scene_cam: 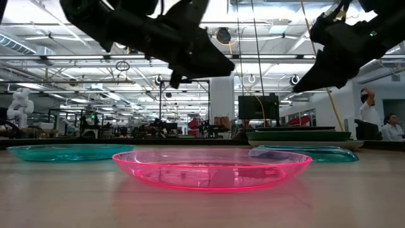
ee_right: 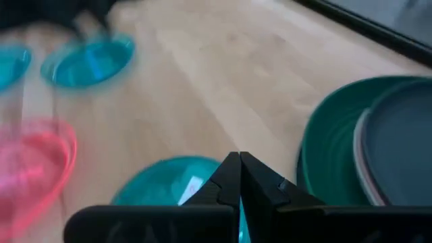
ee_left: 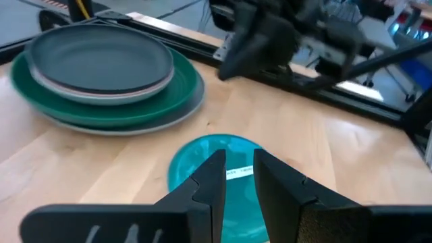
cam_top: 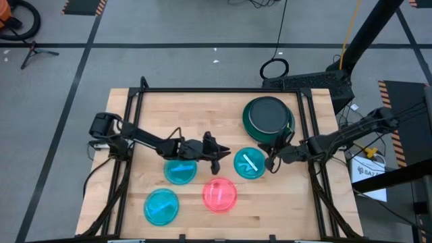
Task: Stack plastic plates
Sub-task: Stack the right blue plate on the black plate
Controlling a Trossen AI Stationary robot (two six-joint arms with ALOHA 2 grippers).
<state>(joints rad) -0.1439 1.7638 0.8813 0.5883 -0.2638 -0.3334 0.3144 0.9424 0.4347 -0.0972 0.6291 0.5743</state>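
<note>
A stack of plates stands at the table's far right, with a large dark green plate low in it and a dark grey one on top. Three translucent cyan plates lie flat on the wood. A translucent red-pink plate lies near the front. My left gripper hovers, slightly open and empty, just left of the right-hand cyan plate. My right gripper hovers shut and empty at that plate's right edge.
A black frame rail runs along the table's far edge, and others run down both sides. There is bare wood at the far left and centre. People show in the room beyond the table.
</note>
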